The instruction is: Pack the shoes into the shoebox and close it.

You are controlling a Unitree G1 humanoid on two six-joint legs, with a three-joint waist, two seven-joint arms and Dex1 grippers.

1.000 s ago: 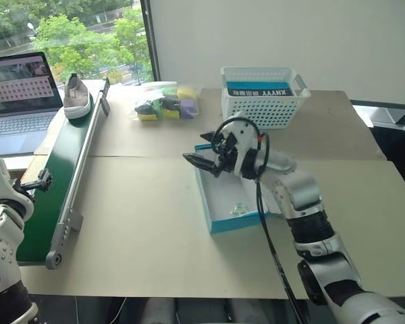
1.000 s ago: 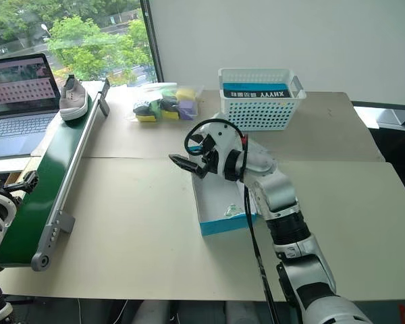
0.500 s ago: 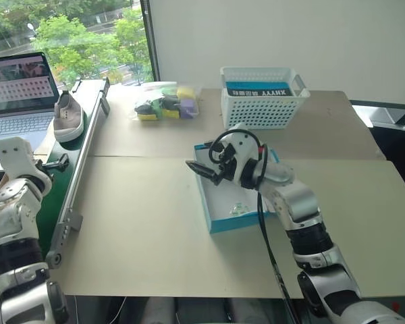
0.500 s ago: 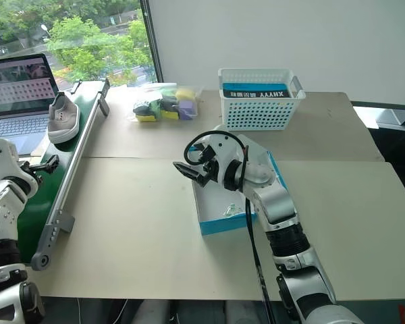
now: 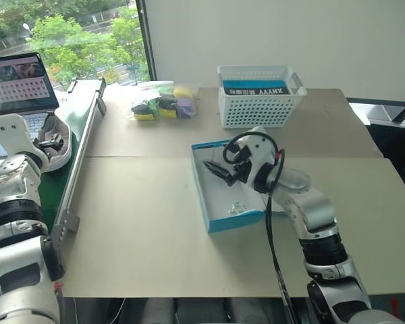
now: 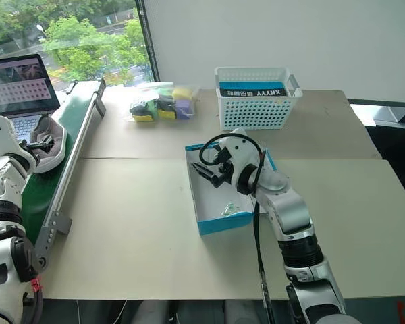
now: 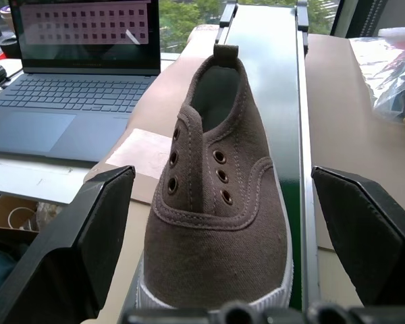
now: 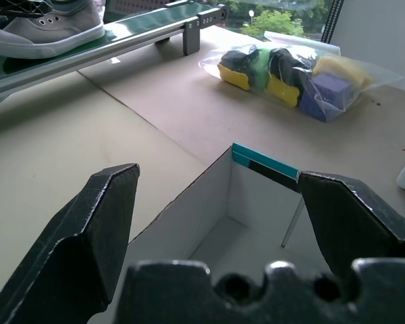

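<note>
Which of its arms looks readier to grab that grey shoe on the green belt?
The left. Its open fingers already flank the shoe on the conveyor, while the right gripper hangs open over the shoebox, well away.

- The toe of the shoe [image 7: 216, 229], between the left gripper [image 7: 216, 236] fingers, was cut off by the picture edge.
- The right gripper [image 5: 219, 169] hid part of the shoebox [image 5: 204, 196] floor.
</note>
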